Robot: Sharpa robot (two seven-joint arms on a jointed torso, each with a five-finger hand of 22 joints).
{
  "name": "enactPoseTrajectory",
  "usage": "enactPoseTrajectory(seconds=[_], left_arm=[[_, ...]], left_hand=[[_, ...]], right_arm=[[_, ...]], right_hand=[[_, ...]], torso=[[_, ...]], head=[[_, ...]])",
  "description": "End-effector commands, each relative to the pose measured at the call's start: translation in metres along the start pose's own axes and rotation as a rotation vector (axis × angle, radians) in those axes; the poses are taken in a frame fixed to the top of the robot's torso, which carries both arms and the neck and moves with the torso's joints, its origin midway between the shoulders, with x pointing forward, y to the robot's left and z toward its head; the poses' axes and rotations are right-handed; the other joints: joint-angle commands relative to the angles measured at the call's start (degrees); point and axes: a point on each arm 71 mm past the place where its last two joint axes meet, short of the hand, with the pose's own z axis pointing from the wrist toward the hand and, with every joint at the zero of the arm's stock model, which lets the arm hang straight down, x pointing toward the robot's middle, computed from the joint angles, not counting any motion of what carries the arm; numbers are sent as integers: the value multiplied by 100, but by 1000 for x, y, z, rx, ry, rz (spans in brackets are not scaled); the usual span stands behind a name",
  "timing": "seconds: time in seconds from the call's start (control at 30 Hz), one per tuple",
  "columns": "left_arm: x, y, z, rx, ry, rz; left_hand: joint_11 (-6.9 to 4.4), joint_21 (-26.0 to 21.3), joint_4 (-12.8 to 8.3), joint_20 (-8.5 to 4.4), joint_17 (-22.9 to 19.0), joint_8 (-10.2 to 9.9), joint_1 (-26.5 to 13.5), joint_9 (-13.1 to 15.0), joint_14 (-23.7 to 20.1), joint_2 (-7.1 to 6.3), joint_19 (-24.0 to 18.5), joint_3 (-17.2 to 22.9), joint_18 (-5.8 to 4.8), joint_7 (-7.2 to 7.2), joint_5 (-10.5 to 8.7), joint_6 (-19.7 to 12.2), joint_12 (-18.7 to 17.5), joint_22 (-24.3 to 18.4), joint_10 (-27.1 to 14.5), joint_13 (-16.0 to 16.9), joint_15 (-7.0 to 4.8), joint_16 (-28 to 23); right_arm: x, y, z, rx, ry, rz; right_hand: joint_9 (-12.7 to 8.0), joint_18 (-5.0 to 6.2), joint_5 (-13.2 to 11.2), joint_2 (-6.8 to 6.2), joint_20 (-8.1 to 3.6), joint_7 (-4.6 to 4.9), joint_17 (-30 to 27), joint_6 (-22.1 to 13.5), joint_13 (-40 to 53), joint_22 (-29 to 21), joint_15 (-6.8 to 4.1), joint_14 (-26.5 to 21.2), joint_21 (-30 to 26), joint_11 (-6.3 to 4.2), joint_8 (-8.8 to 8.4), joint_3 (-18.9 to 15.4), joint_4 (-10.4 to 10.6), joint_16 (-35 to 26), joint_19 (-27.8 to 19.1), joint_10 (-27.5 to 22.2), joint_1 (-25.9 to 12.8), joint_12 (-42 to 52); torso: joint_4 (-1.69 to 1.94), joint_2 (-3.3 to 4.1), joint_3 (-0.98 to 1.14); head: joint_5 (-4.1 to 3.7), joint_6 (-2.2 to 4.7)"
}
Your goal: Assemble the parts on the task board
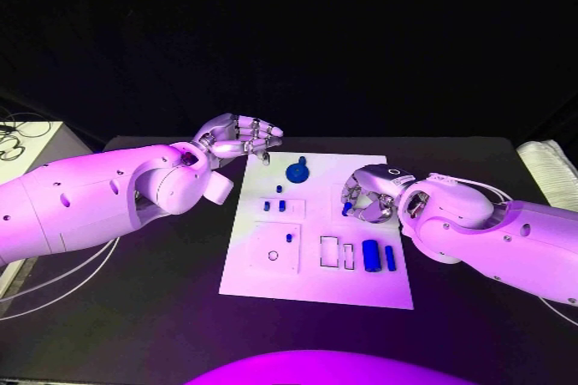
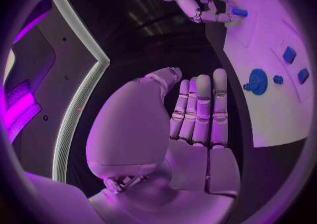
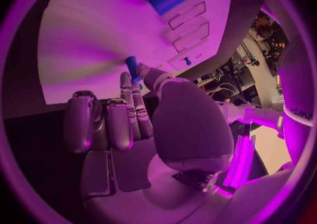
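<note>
The white task board [image 1: 319,268] lies in the middle of the black table. My right hand [image 1: 371,197] hovers over its right edge and pinches a small blue part [image 1: 347,208] between thumb and a finger; the right wrist view shows that part [image 3: 132,68] just above the board [image 3: 92,34]. My left hand [image 1: 241,139] is at the board's far left corner, fingers loosely bent, holding nothing. A round blue knob part [image 1: 297,169] lies at the board's far end. Small blue parts [image 1: 283,206] stand mid-board, and two longer blue parts [image 1: 371,255] lie near the right edge.
Empty rectangular slots [image 1: 330,250] and a square recess with a hole [image 1: 276,236] mark the board's near half. A white stack [image 1: 548,168] sits at the table's far right corner. Cables [image 1: 18,134] hang off the left side.
</note>
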Motion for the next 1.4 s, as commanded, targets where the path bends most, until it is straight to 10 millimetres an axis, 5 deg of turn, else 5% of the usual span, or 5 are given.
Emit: enactPoseTrajectory(seconds=[0.03, 0.47, 0.83, 1.4], left_arm=[[2, -1, 0, 8, 16, -10], [2, -1, 0, 5, 14, -10], [1, -1, 0, 4, 13, -10], [-1, 0, 1, 4, 7, -11]], left_hand=[[-8, -30, -26, 14, -6, -11, 45, -9, -34, 14, 36, -13, 74, 12, 22, -30, -39, -8, -30, -8, 12, -32], [-6, -39, -25, 18, -6, -8, 44, -10, -41, 25, 34, -19, 74, 13, 23, -31, -36, -11, -38, -8, 16, -35], [-6, -39, -25, 18, -6, -8, 44, -10, -41, 25, 34, -19, 74, 13, 23, -31, -36, -11, -38, -8, 16, -35], [-6, -43, -25, 20, -5, -6, 46, -10, -43, 36, 34, -20, 75, 15, 24, -31, -32, -13, -39, -8, 16, -35]], right_arm=[[2, 3, 2, -18, 14, -18], [6, 4, 5, -11, 15, -18], [2, 3, 2, 7, -70, -33], [-30, 33, -20, -86, -212, 96]], right_hand=[[11, -41, -2, 18, -29, 1, 8, 50, -11, 940, -50, 250, 42, 5, 2, 36, -5, 25, 258, 41, -50, -29], [44, -56, -7, 37, -39, 6, 31, 157, -17, 971, -56, 257, 124, 3, 40, 155, 2, 40, 278, 139, -71, -63], [229, -108, -11, 344, -127, -57, 83, 486, 147, 1093, -189, 260, 437, -141, 256, 683, -444, 67, 342, 639, 285, 17], [292, -123, -37, 326, -132, -67, 108, 537, 208, 1127, -213, 263, 524, -160, 309, 699, -498, 79, 358, 707, 196, 16]], torso=[[-2, -4, 4], [-6, -6, 2], [-1, -11, 0], [-9, -21, -16]], head=[[9, -9], [16, -21], [10, -20], [30, 5]])
